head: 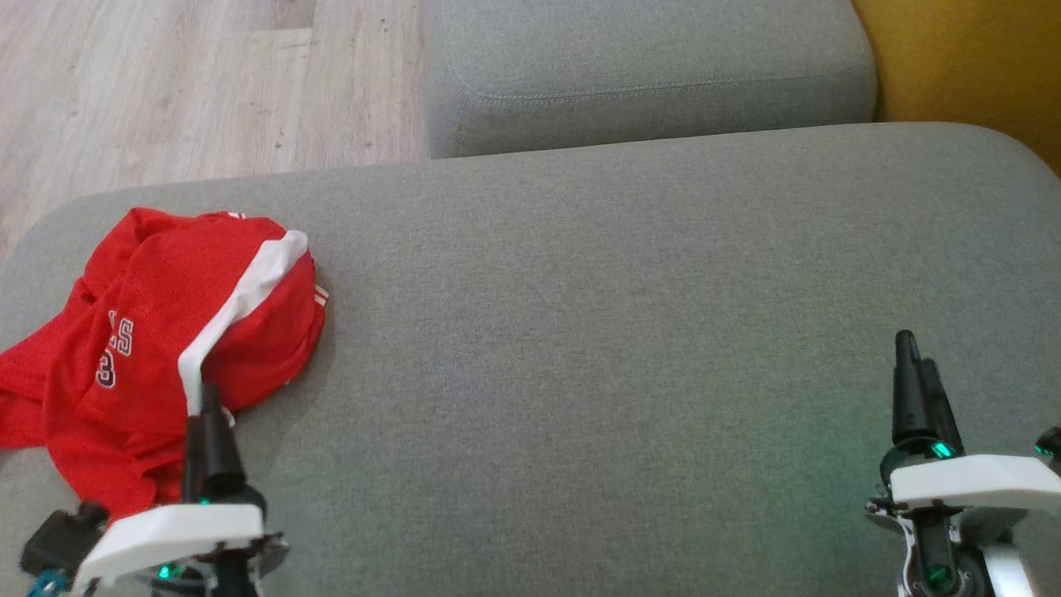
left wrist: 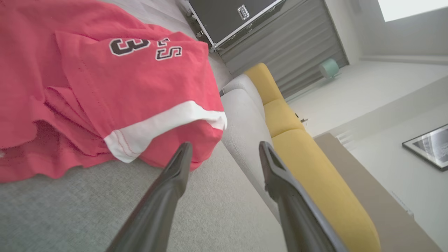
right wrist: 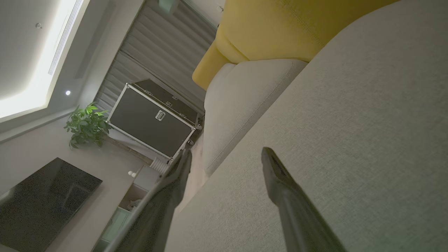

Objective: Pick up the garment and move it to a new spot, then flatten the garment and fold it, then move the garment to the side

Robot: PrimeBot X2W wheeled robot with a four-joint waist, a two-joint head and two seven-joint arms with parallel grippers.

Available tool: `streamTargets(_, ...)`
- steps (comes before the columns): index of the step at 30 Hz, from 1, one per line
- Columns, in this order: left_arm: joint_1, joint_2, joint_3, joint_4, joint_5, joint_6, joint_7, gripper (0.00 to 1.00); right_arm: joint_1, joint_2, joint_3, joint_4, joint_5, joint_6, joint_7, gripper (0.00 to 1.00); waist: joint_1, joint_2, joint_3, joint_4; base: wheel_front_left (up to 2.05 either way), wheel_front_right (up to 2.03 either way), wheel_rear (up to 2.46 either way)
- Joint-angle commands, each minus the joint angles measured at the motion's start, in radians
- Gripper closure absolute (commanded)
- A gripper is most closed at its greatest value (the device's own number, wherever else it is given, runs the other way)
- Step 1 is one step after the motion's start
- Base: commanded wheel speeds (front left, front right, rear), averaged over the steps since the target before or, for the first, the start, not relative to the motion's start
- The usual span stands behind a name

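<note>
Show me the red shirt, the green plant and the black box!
red shirt (head: 157, 332), head view, its red middle.
green plant (right wrist: 85, 124), right wrist view, its leaves.
black box (right wrist: 148, 122), right wrist view, its dark side.

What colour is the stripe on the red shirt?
White; the stripe on the shirt shows best in the left wrist view.

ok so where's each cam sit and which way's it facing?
Head view: on the head, looking forward and down at the grey cushion, red garment crumpled at its left; left gripper lower left, right gripper lower right.
Left wrist view: on the left wrist, looking along its open gripper at the garment.
Right wrist view: on the right wrist, looking along its open gripper across the cushion toward a black case.
Shared: both wrist views catch the case and the yellow backrest.
</note>
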Motion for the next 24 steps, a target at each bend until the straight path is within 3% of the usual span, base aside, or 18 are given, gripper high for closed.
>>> streamTargets(1,-0.041,0.007,-0.006,-0.042,0.061,0.005,-0.012,0.00,-0.041,-0.006,0.015,-0.045,-0.051,0.000,-0.014,0.00,0.0000,-0.0001,-0.001,0.000,0.00,0.00,0.00)
streamTargets(16,-0.042,0.019,-0.114,-0.050,0.375,0.031,-0.056,0.00,-0.031,-0.007,0.057,-0.053,-0.344,0.000,-0.058,0.00,0.0000,-0.0001,-0.011,-0.004,0.00,0.00,0.00)
streamTargets(24,-0.051,0.040,-0.167,-0.058,0.490,0.055,-0.080,0.00,-0.032,-0.008,0.077,-0.068,-0.472,0.000,-0.082,0.00,0.0000,-0.0001,-0.014,-0.010,0.00,0.00,0.00)
